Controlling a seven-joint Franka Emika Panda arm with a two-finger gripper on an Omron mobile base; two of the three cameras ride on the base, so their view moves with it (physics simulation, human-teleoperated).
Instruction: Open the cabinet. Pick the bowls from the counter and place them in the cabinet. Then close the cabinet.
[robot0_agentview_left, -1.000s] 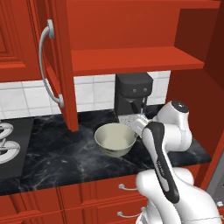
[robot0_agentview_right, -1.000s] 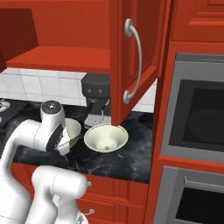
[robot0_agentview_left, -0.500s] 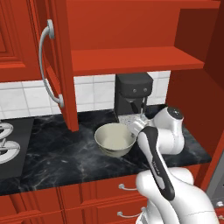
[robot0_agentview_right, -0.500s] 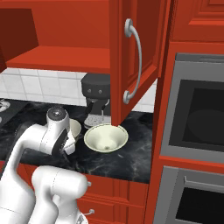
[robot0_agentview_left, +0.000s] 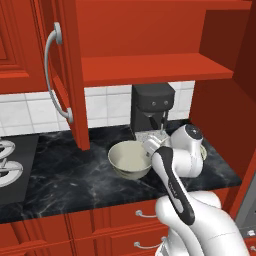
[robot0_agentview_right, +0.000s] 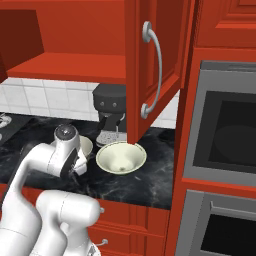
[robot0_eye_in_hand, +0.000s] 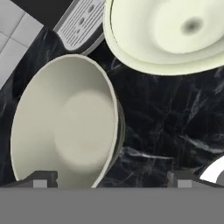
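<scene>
Both doors of the cabinet (robot0_agentview_left: 150, 67) stand open, baring its red shelf (robot0_agentview_right: 75, 67). Two cream bowls sit side by side on the black counter (robot0_agentview_left: 65, 175). The deeper bowl (robot0_eye_in_hand: 65, 127) lies right below my open gripper (robot0_eye_in_hand: 111, 183): one fingertip (robot0_eye_in_hand: 39, 181) hangs over its inside, the other (robot0_eye_in_hand: 183, 181) over bare counter, so its near wall runs between them. Nothing is held. The wider bowl (robot0_eye_in_hand: 170, 30) lies beyond it. From the left base the deeper bowl (robot0_agentview_left: 130, 159) shows beside my arm; from the right base the wider bowl (robot0_agentview_right: 121, 156) shows whole.
A black coffee machine (robot0_agentview_left: 152, 105) stands against the tiled wall just behind the bowls, its grey drip tray (robot0_eye_in_hand: 81, 24) close to both. The open left door (robot0_agentview_left: 60, 75) hangs over the counter; the right door (robot0_agentview_right: 152, 70) juts out beside a built-in oven (robot0_agentview_right: 225, 135). A hob (robot0_agentview_left: 10, 165) lies far left.
The arm's wrist has sunk a little and drawn left, closer over the bowls. The jaws stay wide. Bowls and doors have not moved.
</scene>
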